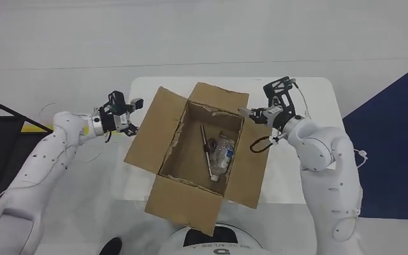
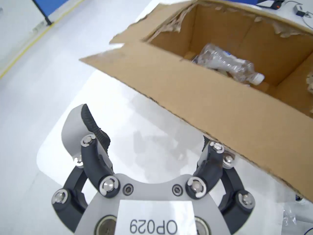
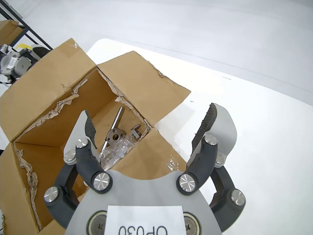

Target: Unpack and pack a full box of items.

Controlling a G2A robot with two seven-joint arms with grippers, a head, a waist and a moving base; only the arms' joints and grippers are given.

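- The left gripper [image 1: 132, 116] hangs just beside the box's left flap, over the left edge of the white table [image 1: 284, 185]. Its jaws are spread wide and have hold of nothing. In the left wrist view one fingertip is hidden behind the flap's edge, and I cannot tell whether it touches the cardboard.
- The cardboard box [image 1: 156, 121] stands on the middle of the table, turned at a slant, with all four flaps folded outward and the top open. Torn brown paper clings along its inner rims.
- Inside, a metal rod [image 1: 205, 150] lies on the box's floor on the left, running from the far wall toward the near one, with a round flange [image 3: 115, 136] on it partway along.
- A small metal piece [image 3: 135, 131] lies just beside the flange.
- A crumpled clear plastic bottle [image 1: 223, 153] lies on its side just to the right of the rod, its white cap [image 1: 215, 178] pointing to the near wall.
- The right gripper [image 3: 149, 110] hovers above the box's right flap, near the far right corner. Its jaws are wide apart and it carries nothing.
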